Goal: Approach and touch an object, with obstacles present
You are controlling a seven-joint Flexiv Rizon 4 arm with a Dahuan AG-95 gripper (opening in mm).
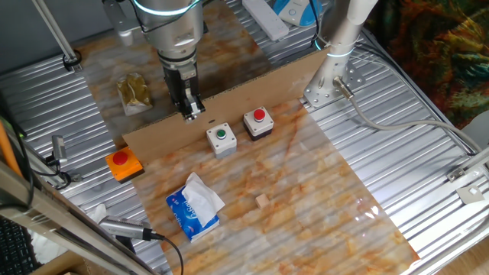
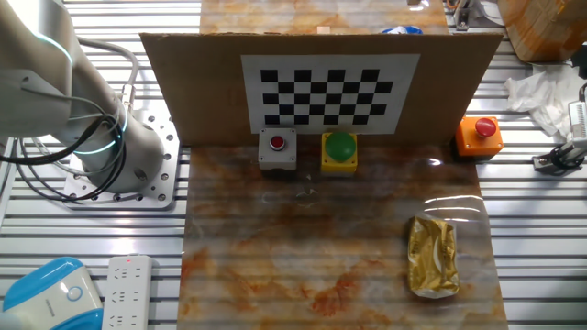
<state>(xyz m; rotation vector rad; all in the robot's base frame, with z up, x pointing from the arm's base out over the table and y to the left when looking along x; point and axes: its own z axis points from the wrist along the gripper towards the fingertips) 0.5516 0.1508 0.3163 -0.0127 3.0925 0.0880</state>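
A marbled orange-white table top (image 1: 321, 191) lies over a ribbed metal bench (image 1: 428, 92). At two o'clock, patterned fabric (image 1: 443, 46) fills the corner, under even light.

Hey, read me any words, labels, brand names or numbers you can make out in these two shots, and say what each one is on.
No text can be read in either view.
Tissue pack: blue print, too blurred to read.
Checkerboard sheet on the cardboard wall: pattern only, no writing.
Power strip: markings too small to read.
Button boxes: no visible labels.
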